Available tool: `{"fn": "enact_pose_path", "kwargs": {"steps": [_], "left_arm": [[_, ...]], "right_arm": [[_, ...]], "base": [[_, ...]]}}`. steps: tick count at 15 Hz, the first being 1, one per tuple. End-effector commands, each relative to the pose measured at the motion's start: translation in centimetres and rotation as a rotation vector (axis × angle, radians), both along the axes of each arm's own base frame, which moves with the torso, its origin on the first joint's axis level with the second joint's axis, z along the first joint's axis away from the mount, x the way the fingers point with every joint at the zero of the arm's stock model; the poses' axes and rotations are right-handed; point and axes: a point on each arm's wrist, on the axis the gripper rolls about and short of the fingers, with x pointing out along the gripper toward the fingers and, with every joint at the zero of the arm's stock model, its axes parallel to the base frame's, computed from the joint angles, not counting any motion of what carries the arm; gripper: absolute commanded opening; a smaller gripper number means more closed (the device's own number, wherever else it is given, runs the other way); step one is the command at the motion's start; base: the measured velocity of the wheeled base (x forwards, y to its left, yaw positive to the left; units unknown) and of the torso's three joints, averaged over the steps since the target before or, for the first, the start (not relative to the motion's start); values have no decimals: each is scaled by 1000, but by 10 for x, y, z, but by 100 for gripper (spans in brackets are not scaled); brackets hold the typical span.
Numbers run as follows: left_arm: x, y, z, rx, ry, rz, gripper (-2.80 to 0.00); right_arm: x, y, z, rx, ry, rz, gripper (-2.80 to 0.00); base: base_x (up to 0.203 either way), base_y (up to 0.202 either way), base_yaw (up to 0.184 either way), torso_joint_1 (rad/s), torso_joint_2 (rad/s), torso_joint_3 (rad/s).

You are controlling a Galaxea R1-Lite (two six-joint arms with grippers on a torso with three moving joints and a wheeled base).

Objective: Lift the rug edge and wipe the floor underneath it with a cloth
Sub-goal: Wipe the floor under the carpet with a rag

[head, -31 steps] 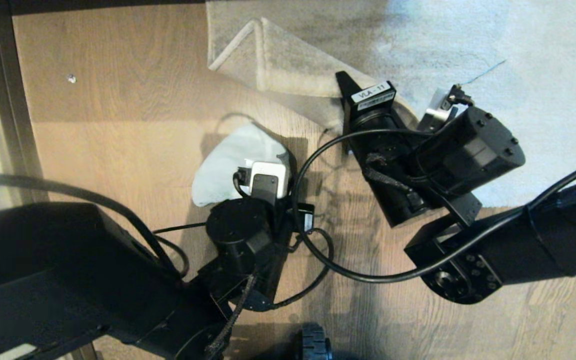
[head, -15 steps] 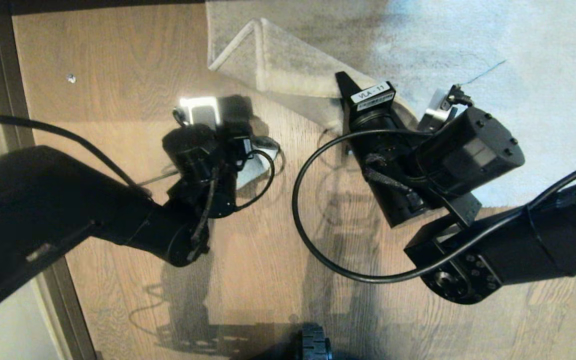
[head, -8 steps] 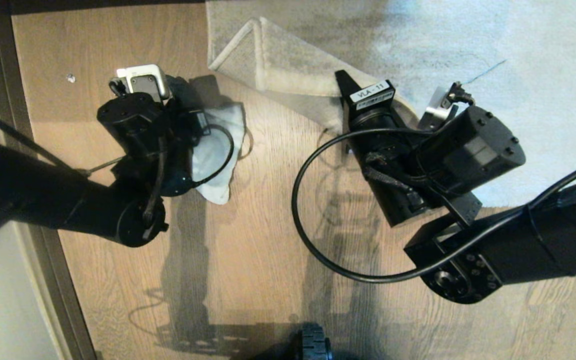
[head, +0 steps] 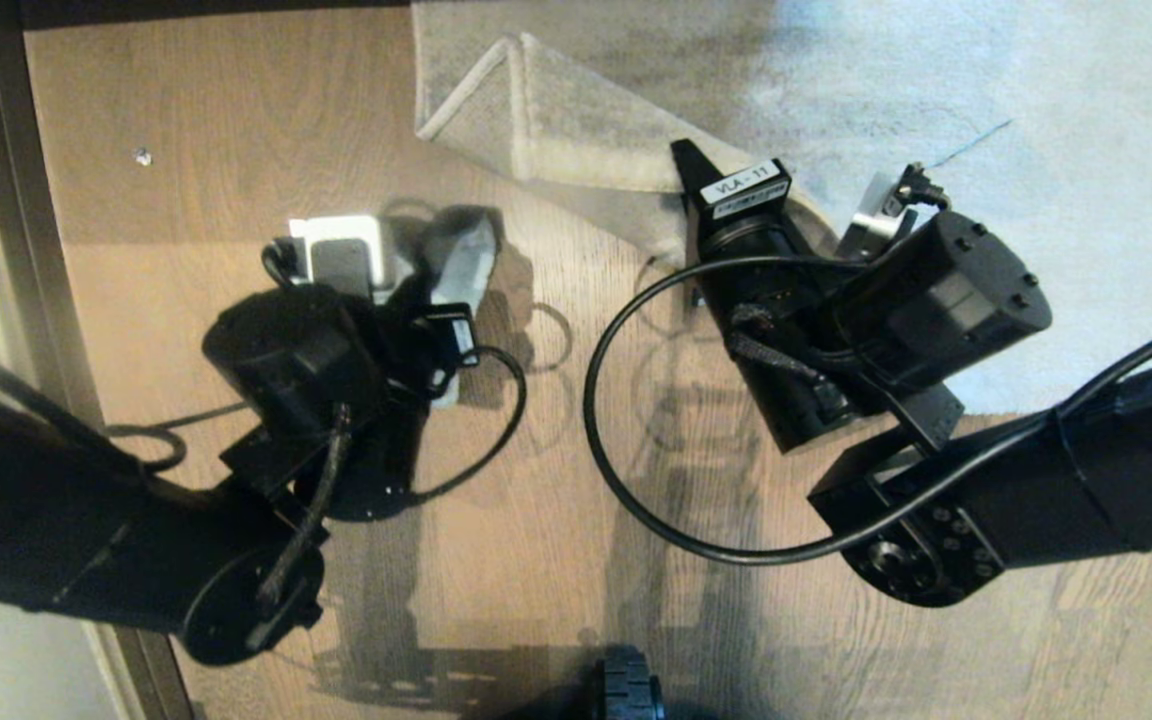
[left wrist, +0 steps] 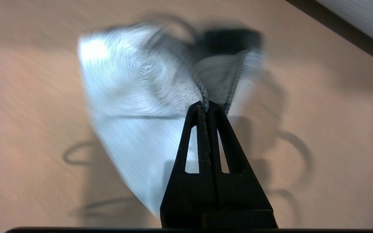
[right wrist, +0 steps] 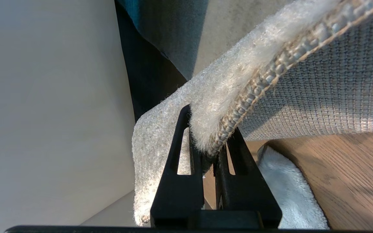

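Note:
My right gripper (head: 688, 170) is shut on the rug edge (head: 556, 130) and holds the pale corner up off the floor (head: 236, 110). The right wrist view has the pile and woven backing of the rug edge (right wrist: 238, 97) pinched between the black fingers of the right gripper (right wrist: 209, 129). My left gripper (left wrist: 207, 105) is shut on a fold of the cloth (left wrist: 134, 97), which lies on the wood floor (left wrist: 335, 113). From the head, the cloth (head: 461, 260) shows just beyond the left wrist, near the raised rug. The cloth (right wrist: 287, 191) lies clear of the lifted edge.
The rest of the rug (head: 1036, 150) lies flat at the far right. A dark baseboard strip (head: 36, 250) and a pale wall run along the left. A small white speck (head: 143, 156) sits on the floor. My base wheel (head: 626, 690) is at the near edge.
The left arm swung the cloth out to the left and away, then back nearer and to the right over the floor. The right arm and the raised rug edge stayed still.

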Motion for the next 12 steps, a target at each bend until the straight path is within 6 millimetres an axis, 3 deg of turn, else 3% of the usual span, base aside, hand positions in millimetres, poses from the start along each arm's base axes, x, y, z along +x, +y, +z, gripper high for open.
{"fn": "enact_pose_path", "kwargs": {"steps": [1,5,9,12], "left_arm": [[-30,-31,-29,24,43,-95,-280],[-47,-74,-71,62,84,-192,-280],[-42,-106,-74,33,53,-232,-280],[-36,-117,-82,34,53,-237,-280]], "right_arm": [[-2,-2,4,40,-31,1,-280],[0,-1,0,33,-25,1,-280],[1,-1,-1,31,-21,0,-280],[3,2,-5,23,-14,0,-280]], "base": [[0,0,0,0,0,0],[0,0,0,0,0,0],[0,0,0,0,0,0],[0,0,0,0,0,0]]}}
